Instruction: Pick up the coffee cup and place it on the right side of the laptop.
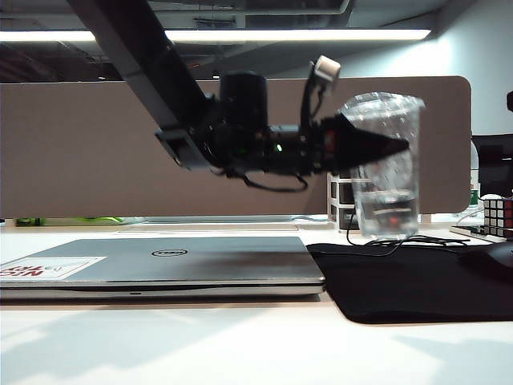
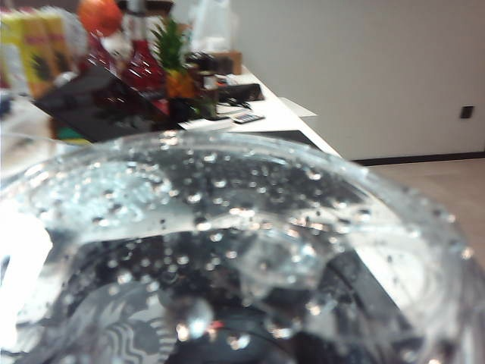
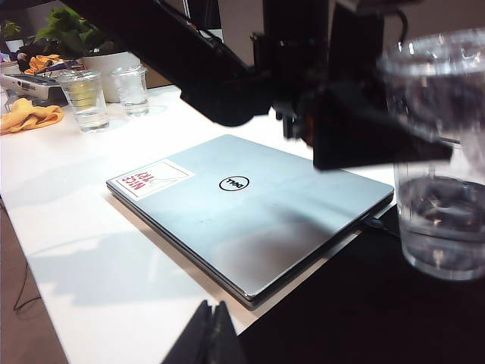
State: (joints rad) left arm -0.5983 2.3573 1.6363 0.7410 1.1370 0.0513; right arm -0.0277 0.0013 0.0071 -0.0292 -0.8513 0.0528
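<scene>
The coffee cup (image 1: 389, 192), clear plastic with a lid and some clear liquid at the bottom, is held upright in the air by my left gripper (image 1: 377, 146). The black fingers (image 1: 365, 148) are shut on its upper half. The cup hangs just over the black mat (image 1: 401, 281), to the right of the closed silver laptop (image 1: 160, 265). In the left wrist view the wet cup (image 2: 227, 227) fills the lower part of the picture and hides the jaws. The right wrist view shows the laptop (image 3: 250, 205), the cup (image 3: 443, 212) and my right gripper (image 3: 214, 334), shut and empty, low over the table's near edge.
A Rubik's cube (image 1: 498, 212) stands at the far right behind the mat. Cables (image 1: 401, 239) lie on the mat's back edge. Two other clear cups (image 3: 85, 98) (image 3: 132, 89) and an orange cloth (image 3: 30, 117) sit beyond the laptop's sticker end. A grey partition (image 1: 80, 144) backs the table.
</scene>
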